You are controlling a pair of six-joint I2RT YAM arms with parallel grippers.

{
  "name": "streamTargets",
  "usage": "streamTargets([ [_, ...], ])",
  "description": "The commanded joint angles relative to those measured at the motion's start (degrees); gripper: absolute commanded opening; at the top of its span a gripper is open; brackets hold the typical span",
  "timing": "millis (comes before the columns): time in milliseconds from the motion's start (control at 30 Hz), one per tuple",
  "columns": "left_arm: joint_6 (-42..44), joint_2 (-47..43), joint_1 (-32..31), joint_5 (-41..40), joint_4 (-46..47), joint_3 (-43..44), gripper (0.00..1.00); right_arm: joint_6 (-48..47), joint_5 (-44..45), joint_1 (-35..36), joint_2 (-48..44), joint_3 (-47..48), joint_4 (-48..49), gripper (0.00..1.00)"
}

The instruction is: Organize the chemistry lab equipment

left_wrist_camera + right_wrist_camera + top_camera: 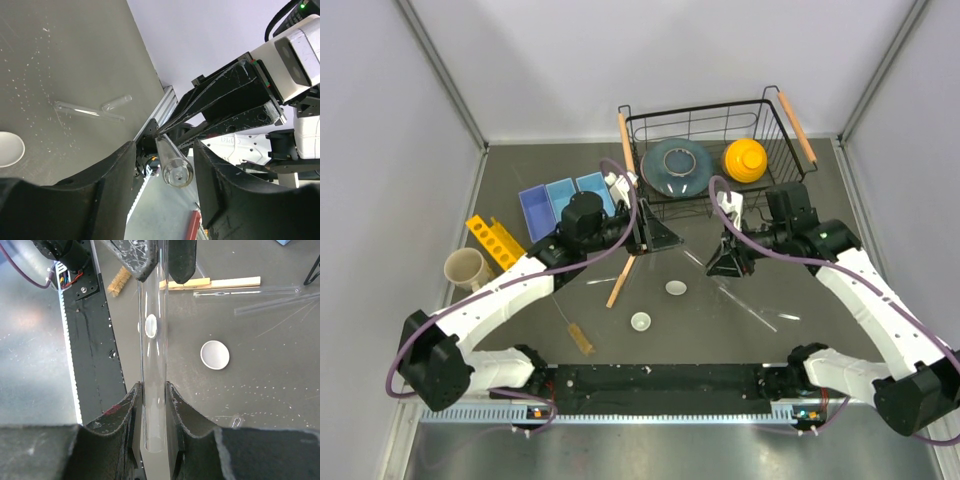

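Robot test cell in a lab, dark grey counter (720, 345) boxed by plain white panels (380, 150), two arms (500, 295) bolted to a slotted aluminium rail (650, 410), glass tubes (87, 111), yellow tube rack (495, 240), wire basket (700, 107).

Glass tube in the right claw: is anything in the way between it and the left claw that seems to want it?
Nothing visible. The glass tube, clamped by the right gripper, pokes in between the fingers of the left gripper, with a gap showing on each side.
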Motion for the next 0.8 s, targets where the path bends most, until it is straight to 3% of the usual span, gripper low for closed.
streamTargets([
  [0,2.1,-1.0,-0.5,-2.0,-0.1,1.1,0.52,-1.6,-0.5,1.2,0.3,-0.5,0.4,0.17],
  [367,2.1,-1.7,-0.9,-2.4,-0.3,0.6,0.41,-2.4,0.8,1.7,1.4,-0.7,0.4,0.17],
  [567,2.1,-2.8,-1.0,-2.1,-0.9,-0.2,0.23,-2.8,1.2,1.8,1.7,-0.5,0.3,0.18],
  [767,2.8,-5.3,-1.0,-3.7,-3.5,-1.5,0.11,-3.1,0.6,1.8,1.6,-0.1,0.2,0.24],
])
